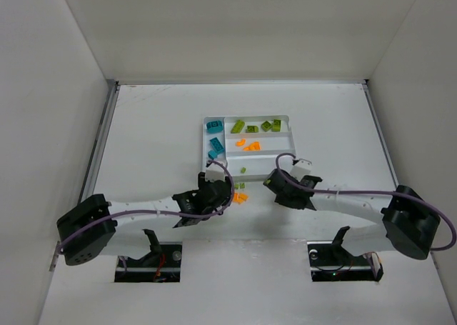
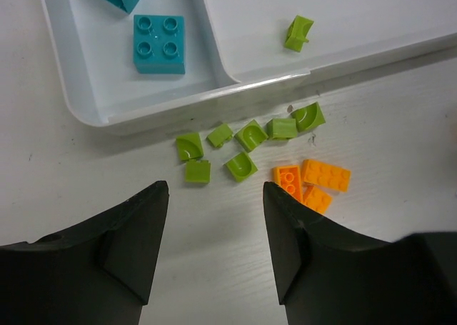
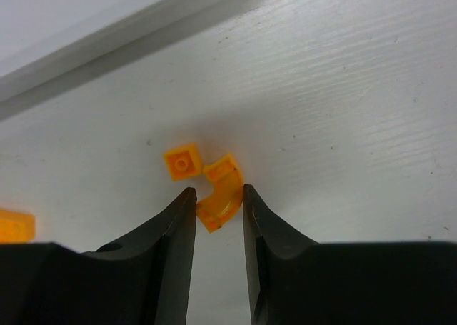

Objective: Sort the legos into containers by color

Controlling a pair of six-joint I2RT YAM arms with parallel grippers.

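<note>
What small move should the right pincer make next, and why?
Probably a short, straight lift. The right pincer appears to pinch the orange curved brick, which rests on the table right beside a small orange square brick. Rising vertically should clear that neighbour without dragging it.

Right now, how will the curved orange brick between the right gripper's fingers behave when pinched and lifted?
The curved orange brick looks like rigid plastic, so it should not deform. Tiny against the right gripper, it is probably light. Its rounded side sits skewed between the jaws, so it may twist or slip out.
</note>
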